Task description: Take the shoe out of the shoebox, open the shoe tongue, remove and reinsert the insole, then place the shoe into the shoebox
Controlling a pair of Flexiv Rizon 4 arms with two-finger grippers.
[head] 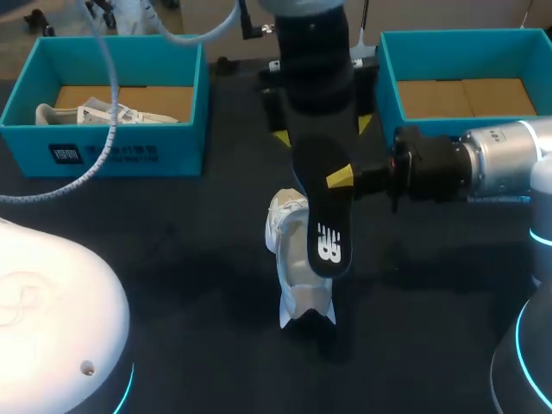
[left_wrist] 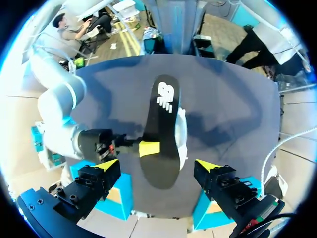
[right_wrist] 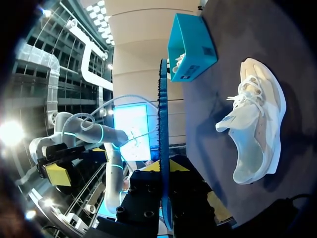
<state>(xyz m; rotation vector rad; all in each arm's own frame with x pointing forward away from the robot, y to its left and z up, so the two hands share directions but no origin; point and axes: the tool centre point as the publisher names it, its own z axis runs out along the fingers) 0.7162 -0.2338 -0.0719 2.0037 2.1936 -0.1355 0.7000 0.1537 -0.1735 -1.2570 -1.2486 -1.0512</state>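
Both right fingers (head: 341, 178) clamp the insole (head: 323, 220), half-hiding the shoe (head: 286, 226); left fingers (left_wrist: 107, 165) gape.

Dark table (head: 172, 250), teal box (head: 185, 151) at its far left corner, printed label (head: 103, 154) on the box's front wall, brown cardboard floor inside, spare white sneaker (head: 95, 114) lying on that floor along the box's front wall, laces showing

Two shoeboxes (head: 103, 155) (head: 390, 95), two shoes (head: 304, 304) (one boxed (head: 95, 114)), one insole (head: 324, 220)
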